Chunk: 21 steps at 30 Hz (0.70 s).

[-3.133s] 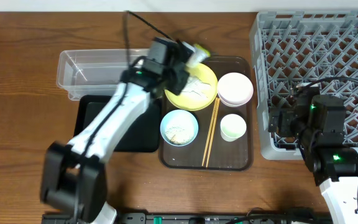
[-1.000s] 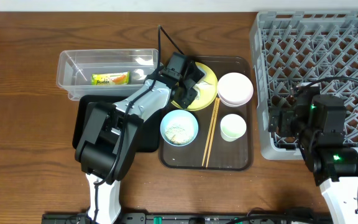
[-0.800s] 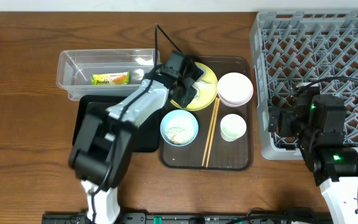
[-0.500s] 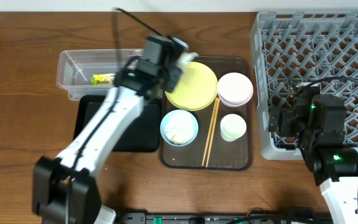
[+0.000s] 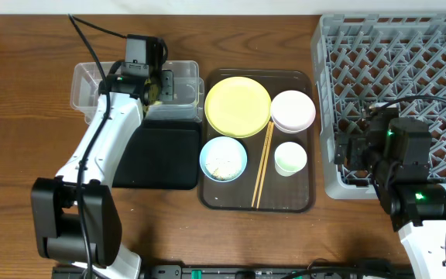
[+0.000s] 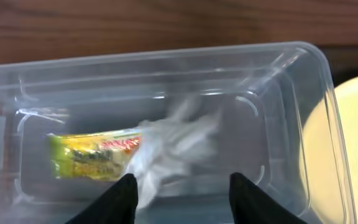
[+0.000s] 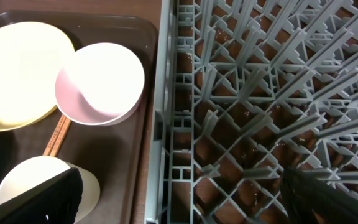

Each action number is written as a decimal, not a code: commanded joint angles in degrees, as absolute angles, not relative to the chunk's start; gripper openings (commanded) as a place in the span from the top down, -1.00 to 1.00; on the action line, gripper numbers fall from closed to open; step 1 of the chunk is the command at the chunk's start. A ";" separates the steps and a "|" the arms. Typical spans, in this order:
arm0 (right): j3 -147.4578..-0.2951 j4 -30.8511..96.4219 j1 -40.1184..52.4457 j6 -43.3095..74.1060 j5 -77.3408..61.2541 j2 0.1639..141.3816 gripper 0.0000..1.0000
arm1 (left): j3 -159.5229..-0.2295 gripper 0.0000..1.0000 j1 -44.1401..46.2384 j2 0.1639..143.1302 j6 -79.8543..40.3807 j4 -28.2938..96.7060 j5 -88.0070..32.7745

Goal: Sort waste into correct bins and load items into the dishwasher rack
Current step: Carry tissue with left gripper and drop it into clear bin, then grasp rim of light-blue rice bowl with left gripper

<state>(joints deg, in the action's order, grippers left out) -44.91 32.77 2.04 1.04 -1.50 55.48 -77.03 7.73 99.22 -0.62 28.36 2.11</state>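
Below the left gripper (image 6: pixel 182 198), inside the clear tub (image 6: pixel 291 81), the snack wrapper (image 6: pixel 92 157) and the white tissue (image 6: pixel 176 142) are seen. The two dark fingers (image 6: pixel 118 200) are held apart, and nothing is gripped between them. The wrapper is yellow-green, with small red letters printed along its top edge, but the letters are too blurred to be read. The tissue is blurred too, and its left end is laid over the right end of the wrapper. Both things are shown clearly only by the left wrist view; from overhead they are mostly hidden under the gripper. Just to the right of this gripper, past the tub wall, the yellow plate (image 5: pixel 238 106) is seen on the brown serving tray (image 5: pixel 304 198). Only the overhead view shows the black tray (image 5: pixel 157 155), which is placed beside the tub on the arm's side, and the whole blue bowl (image 5: pixel 223 158), in which the rice scraps (image 5: pixel 222 163) are held. The right gripper (image 7: pixel 182 200) is spread wide as well, and nothing is held by it. It is placed over the left wall of the grey rack (image 7: pixel 260 93). To its left, on the serving tray, the pink bowl (image 7: pixel 101 84), the cup (image 7: pixel 33 180) and the chopsticks (image 7: pixel 58 134) are seen.
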 commanded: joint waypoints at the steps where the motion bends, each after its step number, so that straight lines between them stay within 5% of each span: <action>1: -46.02 32.82 1.48 1.65 -1.54 55.40 -0.99 | -77.38 -0.08 8.19 96.23 -1.89 29.95 1.96; 11: -46.00 32.82 1.48 1.65 -1.56 55.40 -0.99 | -77.17 -0.08 17.61 88.88 -8.64 45.76 -9.23; 21: -46.02 32.86 1.48 1.67 -1.56 55.40 -0.98 | -75.33 0.01 31.42 98.96 -15.94 45.80 -9.26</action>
<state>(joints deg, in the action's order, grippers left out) -44.95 32.77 2.04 1.04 -1.50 55.48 -76.31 29.10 95.79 -12.49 45.89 -8.67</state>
